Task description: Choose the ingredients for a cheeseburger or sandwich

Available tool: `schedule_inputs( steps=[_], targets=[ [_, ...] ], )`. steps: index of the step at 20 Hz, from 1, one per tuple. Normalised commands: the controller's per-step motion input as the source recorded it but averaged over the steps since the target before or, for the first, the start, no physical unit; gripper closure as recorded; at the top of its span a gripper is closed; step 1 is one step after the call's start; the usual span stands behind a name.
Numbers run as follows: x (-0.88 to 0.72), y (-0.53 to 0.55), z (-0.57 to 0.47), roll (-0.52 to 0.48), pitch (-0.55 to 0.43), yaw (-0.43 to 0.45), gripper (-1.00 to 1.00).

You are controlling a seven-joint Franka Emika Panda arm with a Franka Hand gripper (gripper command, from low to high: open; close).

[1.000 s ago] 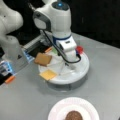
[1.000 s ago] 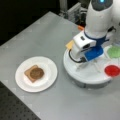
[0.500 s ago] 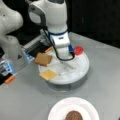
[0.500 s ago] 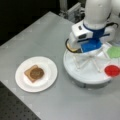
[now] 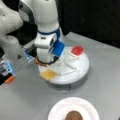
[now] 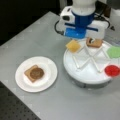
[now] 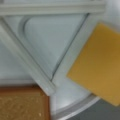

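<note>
1. In a front view, my gripper (image 5: 46,61) hangs at centre left over the white divided tray (image 5: 80,71); I can't tell how its jaws stand. The flat yellow-orange cheese square (image 5: 48,74) lies at the tray's lower-left rim, corners pointing outward like a diamond.
2. In a front view, a toast square (image 6: 93,42) sits right of the cheese; at lower left, the round brown patty (image 6: 37,72) lies on toast (image 6: 28,74) on the plate (image 6: 48,82).
3. In the wrist view, the cheese fills the right side, tilted, with no long axis; toast sits at lower left.
</note>
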Motion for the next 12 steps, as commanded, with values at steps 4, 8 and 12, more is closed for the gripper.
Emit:
schedule_inputs(
  steps=[4,8,12],
  targets=[
    [0.24,-0.47,0.26,0.513,0.23,-0.344,-1.0],
    [0.27,-0.55,0.16,0.684,0.196,-0.194,-1.0],
    [0.27,-0.5,0.09,0.712,0.181,-0.022,-1.0]
  ],
)
